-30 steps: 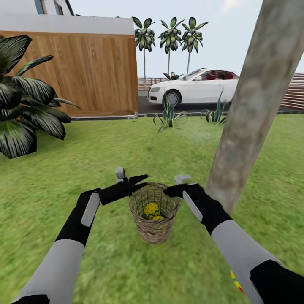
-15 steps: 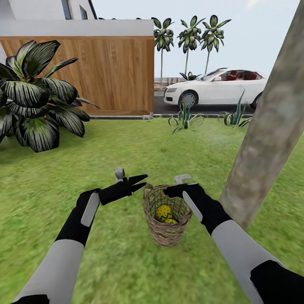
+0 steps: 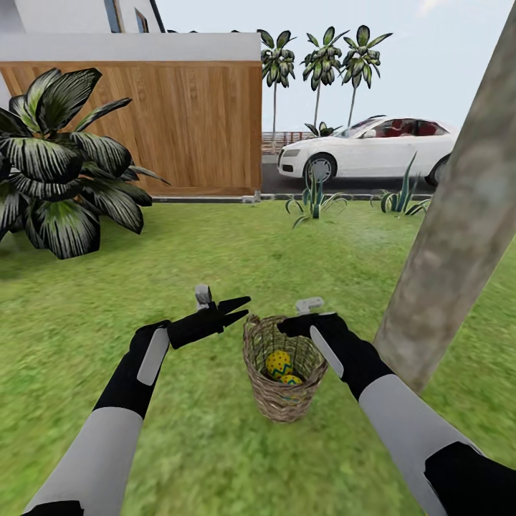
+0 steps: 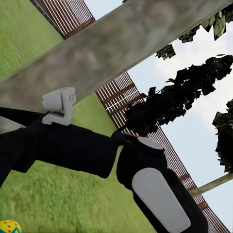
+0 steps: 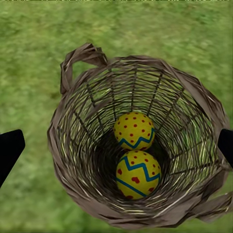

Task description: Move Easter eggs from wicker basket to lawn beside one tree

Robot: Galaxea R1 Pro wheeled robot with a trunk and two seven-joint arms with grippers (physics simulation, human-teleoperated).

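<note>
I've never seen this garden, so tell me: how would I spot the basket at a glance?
Find the thick grey-brown tree rising at the right of the lawn. The basket stands on the grass just left of its foot, under the right gripper. It is the only woven brown thing there, holding two yellow eggs.

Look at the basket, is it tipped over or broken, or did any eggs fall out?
Nothing looks wrong. The basket stands upright on the lawn beside the tree, weave intact. Two eggs lie touching at its bottom. One more egg sits on the grass outside it. The right gripper hangs open above the basket.
</note>
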